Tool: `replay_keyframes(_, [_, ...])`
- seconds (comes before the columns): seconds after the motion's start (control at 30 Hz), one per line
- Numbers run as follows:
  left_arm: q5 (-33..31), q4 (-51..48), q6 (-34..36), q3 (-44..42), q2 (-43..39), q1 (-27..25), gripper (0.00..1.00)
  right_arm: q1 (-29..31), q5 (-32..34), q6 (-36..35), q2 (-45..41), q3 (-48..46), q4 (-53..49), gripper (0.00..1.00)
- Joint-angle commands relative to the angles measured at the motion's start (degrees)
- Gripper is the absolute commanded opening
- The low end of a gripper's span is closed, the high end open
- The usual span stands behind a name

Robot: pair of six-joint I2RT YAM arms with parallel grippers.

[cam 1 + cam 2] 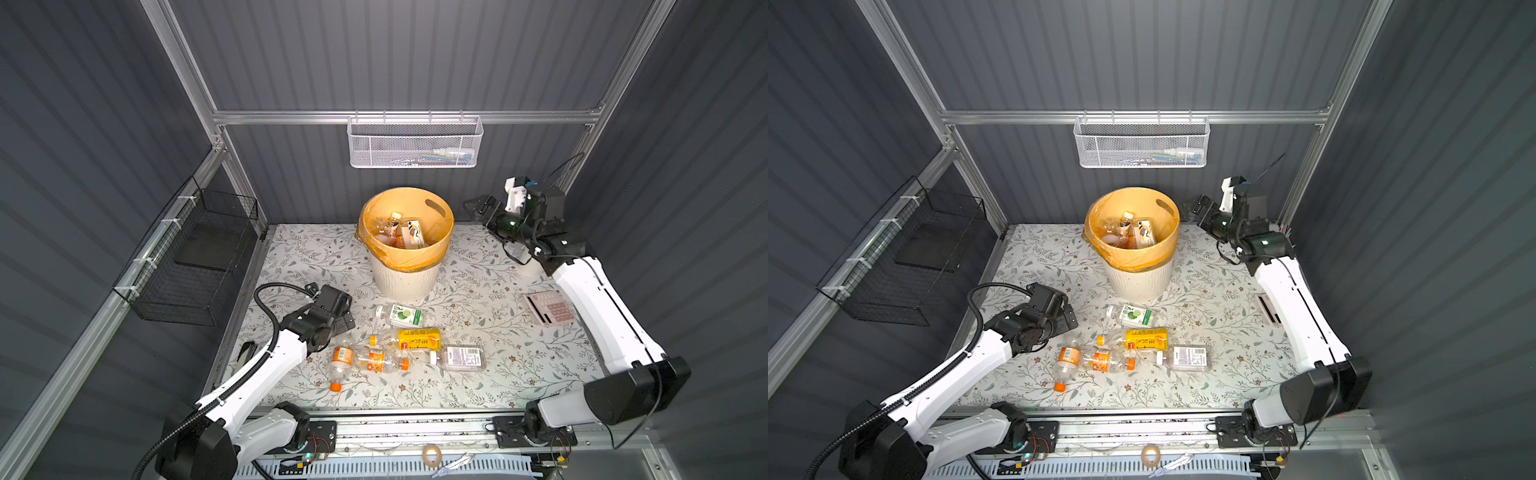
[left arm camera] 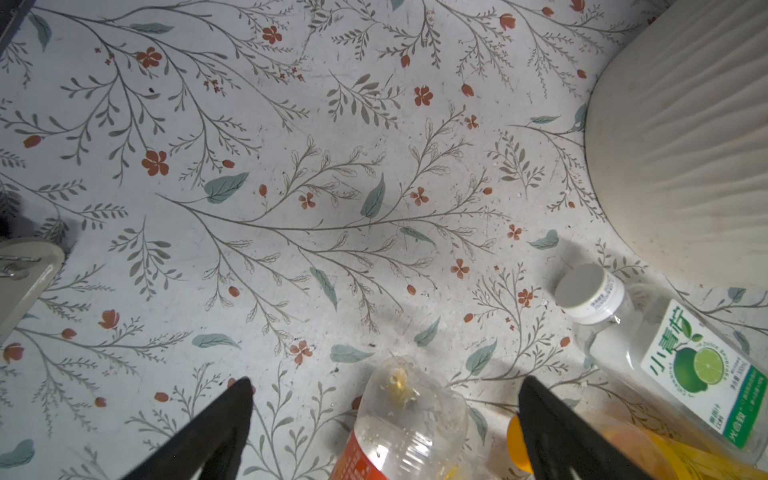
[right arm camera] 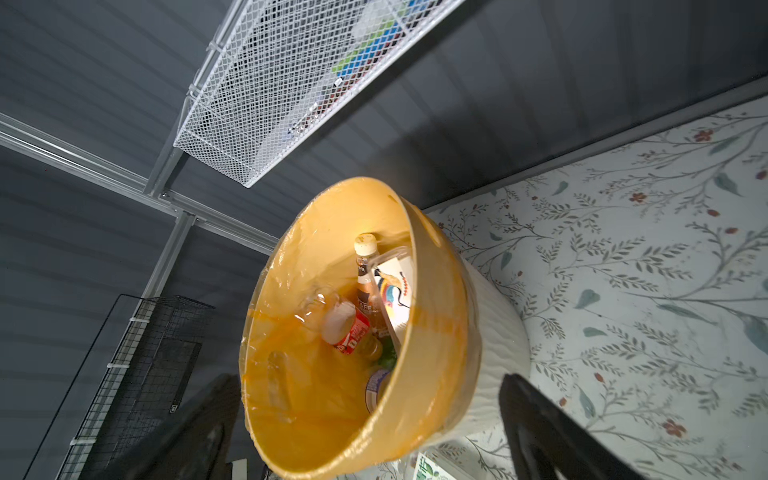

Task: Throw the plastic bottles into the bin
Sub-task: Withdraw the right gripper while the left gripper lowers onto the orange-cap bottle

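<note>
Floral table [image 1: 478, 374] holds bin [image 1: 403, 282], bottles [image 1: 419, 338] (lying flat).

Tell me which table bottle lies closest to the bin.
The white-capped bottle with the lime label, just before the bin; the other bottles lie farther off.

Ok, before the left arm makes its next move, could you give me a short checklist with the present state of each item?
1. Left gripper open: ok, jaws spread wide, nothing held.
2. Target lined up: ok, the orange-label bottle lies between the fingers in the left wrist view.
3. Neighbour clear: cannot tell, the yellow-label bottle lies close to one finger.
4. Right gripper empty: ok, open near the bin.
5. Bin upright with room: ok.
6. Table cleared: not ok, five bottles lie on it.
</note>
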Motion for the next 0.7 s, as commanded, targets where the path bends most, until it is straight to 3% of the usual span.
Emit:
replay_keyframes(0.0, [0.5, -3.8, -2.0, -1.9, -0.8, -0.6, 1.0, -2.8, 0.9, 2.3, -2.9, -9.6, 3.6, 0.99])
replay_keyframes(0.27, [5.8, -4.2, -2.5, -5.2, -1.4, -1.9, 0.95, -8.6, -0.7, 7.0, -10.4, -25.7, 6.7, 0.99])
replay_keyframes(0.57, [8.6, -4.0, -2.1, -8.2, -6.4, -2.6, 0.94, -10.0, -0.7, 7.0, -11.5, -28.2, 5.3, 0.99])
replay_keyframes(0.67, [11.6, -1.6, 0.4, -8.9, -6.5, -2.6, 0.94, -10.0, -3.6, 7.5, -10.5, -28.6, 6.4, 0.99])
